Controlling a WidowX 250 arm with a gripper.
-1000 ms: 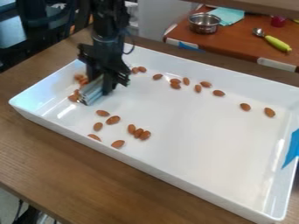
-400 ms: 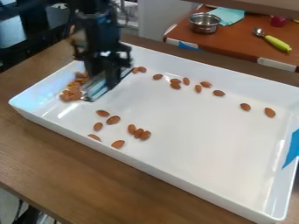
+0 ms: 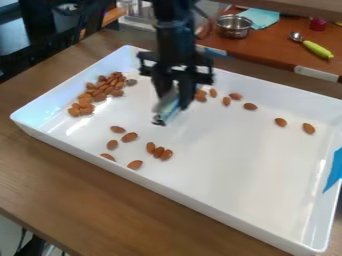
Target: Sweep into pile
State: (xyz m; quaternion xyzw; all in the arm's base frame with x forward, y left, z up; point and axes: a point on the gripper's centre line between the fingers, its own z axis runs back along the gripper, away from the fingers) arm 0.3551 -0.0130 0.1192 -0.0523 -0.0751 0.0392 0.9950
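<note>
Across the way, at the far right, there's a reddish-brown table (image 3: 277, 47) with a shiny metal pot (image 3: 234, 27) on it, a pale teal cloth (image 3: 262, 17) just beside that, and, farther right, a spoon with a fat yellow-green handle (image 3: 316, 49) near a little dark-pink object (image 3: 318, 23). Closer to me is the brown wooden bench (image 3: 100, 200), with some black cables (image 3: 30, 246) down past its near left edge.

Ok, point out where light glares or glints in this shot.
Camera view: a bright streak on the white tray's floor toward its left corner, a pale sheen on the walls at that corner, another streak along the right inner side, and small glints on the metal bowl.
</note>
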